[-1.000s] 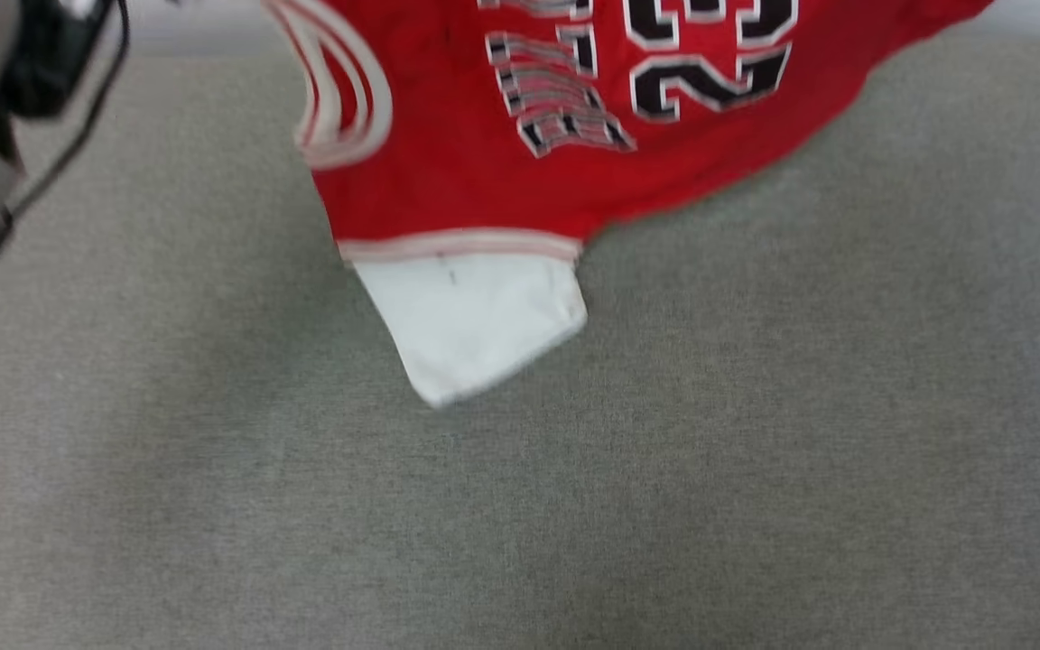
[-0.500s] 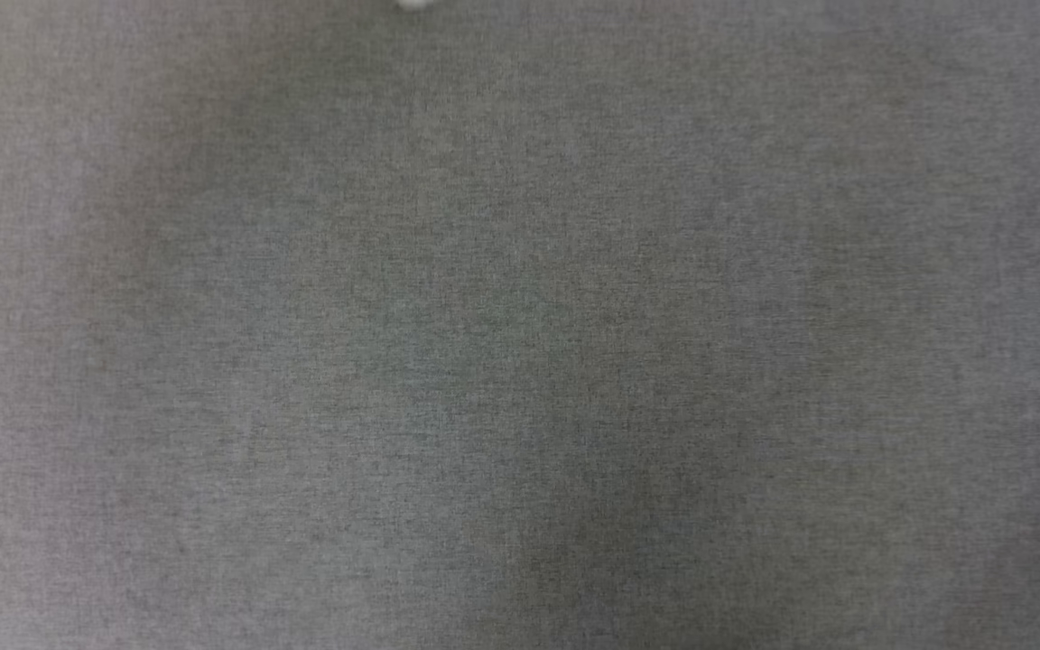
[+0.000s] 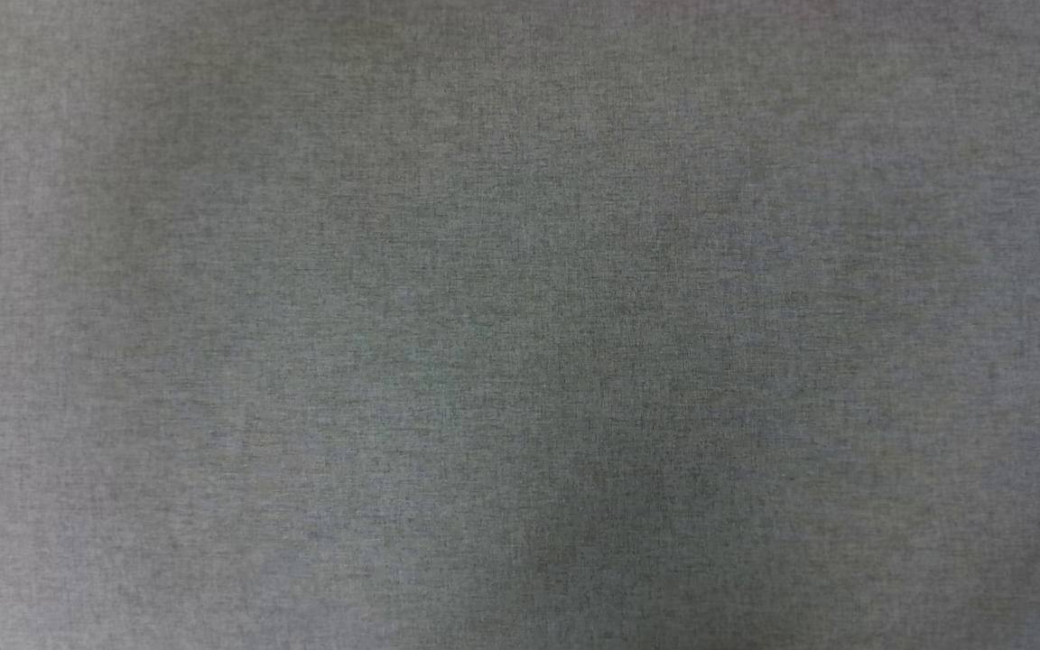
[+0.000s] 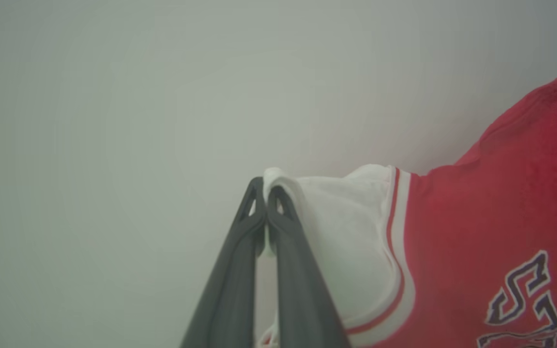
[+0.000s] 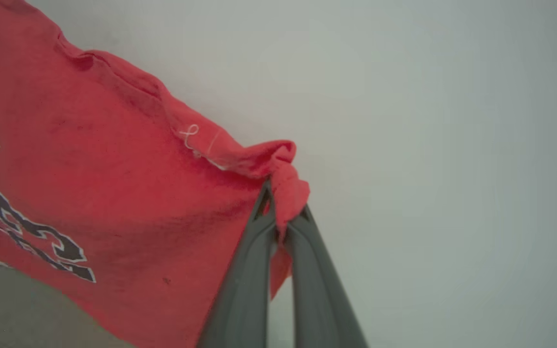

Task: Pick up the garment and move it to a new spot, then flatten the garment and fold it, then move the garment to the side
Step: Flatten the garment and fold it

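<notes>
Left tool (image 4: pixel 265 191) pinches the red jersey's (image 4: pixel 476 217) white sleeve (image 4: pixel 351 232), right tool (image 5: pixel 283 209) its hem corner (image 5: pixel 285 162): judged mid-carry, next lowering it flat.

Red jersey T-shirt (image 4: pixel 476 217) with a white, red-striped sleeve: black block characters (image 4: pixel 525 299) outlined in white on the chest, cut off at the lower right edge of the left wrist view, unreadable. In the right wrist view the same print runs along the left edge, tilted and cropped. One character looks like a 3; the rest can't be read.
</notes>
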Robot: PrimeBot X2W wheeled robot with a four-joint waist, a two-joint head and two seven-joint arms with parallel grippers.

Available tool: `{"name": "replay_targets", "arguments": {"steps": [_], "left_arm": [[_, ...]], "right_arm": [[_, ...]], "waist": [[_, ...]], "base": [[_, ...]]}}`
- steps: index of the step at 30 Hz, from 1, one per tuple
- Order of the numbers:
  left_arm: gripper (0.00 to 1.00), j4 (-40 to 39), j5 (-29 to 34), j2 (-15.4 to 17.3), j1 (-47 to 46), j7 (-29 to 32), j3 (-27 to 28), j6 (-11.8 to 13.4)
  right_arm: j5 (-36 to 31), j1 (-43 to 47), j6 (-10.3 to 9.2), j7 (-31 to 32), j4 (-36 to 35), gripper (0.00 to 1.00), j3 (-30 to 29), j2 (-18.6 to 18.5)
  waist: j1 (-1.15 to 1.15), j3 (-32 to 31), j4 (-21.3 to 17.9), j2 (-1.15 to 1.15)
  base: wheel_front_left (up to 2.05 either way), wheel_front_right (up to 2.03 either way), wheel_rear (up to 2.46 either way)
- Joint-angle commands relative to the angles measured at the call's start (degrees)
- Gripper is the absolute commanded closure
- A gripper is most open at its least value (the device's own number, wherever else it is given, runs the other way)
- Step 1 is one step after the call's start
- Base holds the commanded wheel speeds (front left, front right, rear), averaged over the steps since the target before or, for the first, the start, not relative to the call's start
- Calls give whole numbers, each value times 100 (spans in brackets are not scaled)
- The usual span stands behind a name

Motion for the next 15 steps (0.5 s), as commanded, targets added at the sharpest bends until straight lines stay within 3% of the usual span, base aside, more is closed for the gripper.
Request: {"name": "replay_targets", "arguments": {"steps": [1, 7, 15], "left_arm": [[100, 101, -63, -15, 294, -82, -34, -16], [100, 211, -295, -104, 1448, -281, -71, 6], [100, -537, -498, 183, 3491, -352, 102, 225]], "right_arm": [[85, 296, -6, -83, 80, 100, 87, 63], [427, 1328, -6, -444, 246, 100, 342, 122], [785, 2777, -6, -876, 39, 100, 759, -30]], "waist": [[-1, -6, 2, 0], [-1, -129, 13, 0], [-1, -595, 60, 0]], "base": [[0, 0, 0], [0, 0, 0], [0, 0, 0]]}}
